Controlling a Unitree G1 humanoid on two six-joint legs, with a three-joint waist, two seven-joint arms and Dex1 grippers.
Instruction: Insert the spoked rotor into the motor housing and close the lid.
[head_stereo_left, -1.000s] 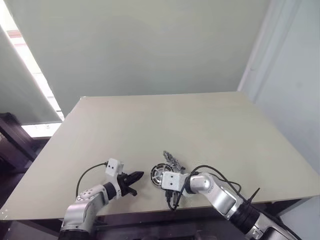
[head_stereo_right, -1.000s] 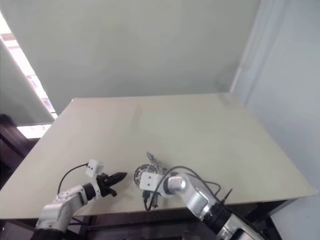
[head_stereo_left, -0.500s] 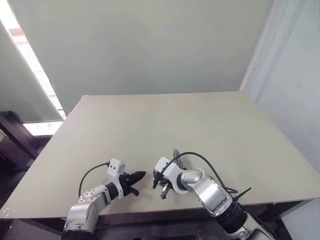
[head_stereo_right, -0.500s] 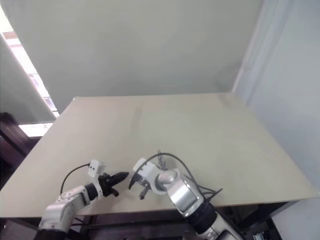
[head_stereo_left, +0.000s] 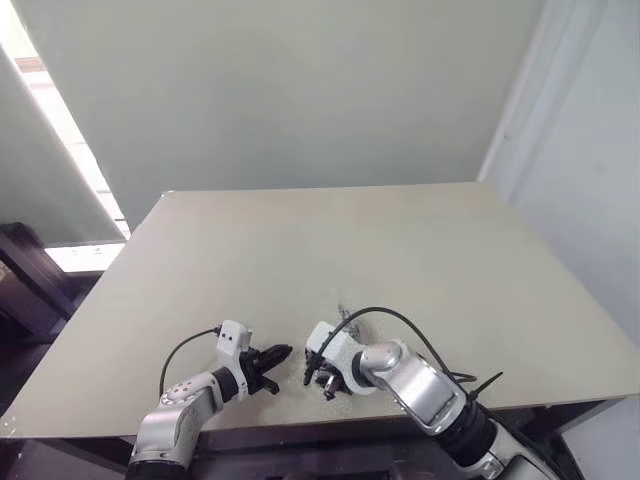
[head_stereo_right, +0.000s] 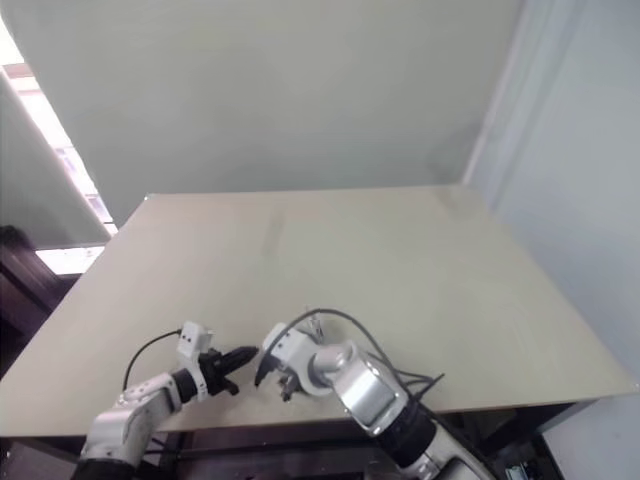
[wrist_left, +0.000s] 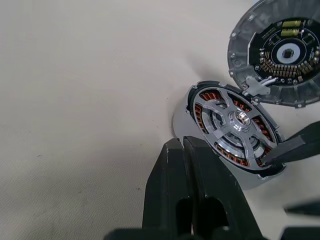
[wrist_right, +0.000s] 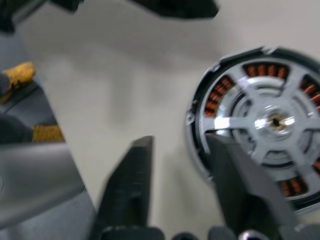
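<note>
A big flat table (head_stereo_left: 420, 250) with a pale beige top stood in front of a plain pale green wall (head_stereo_left: 300, 90). A bright strip of window (head_stereo_left: 60, 150) ran along one side. A pale blue-grey wall (head_stereo_left: 590, 170) stood at the other side.

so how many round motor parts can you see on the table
3. The motor housing lies on the table with the spoked rotor seated inside it. The lid lies open right beside them, circuit side up. Others may be hidden behind the arms.
</note>
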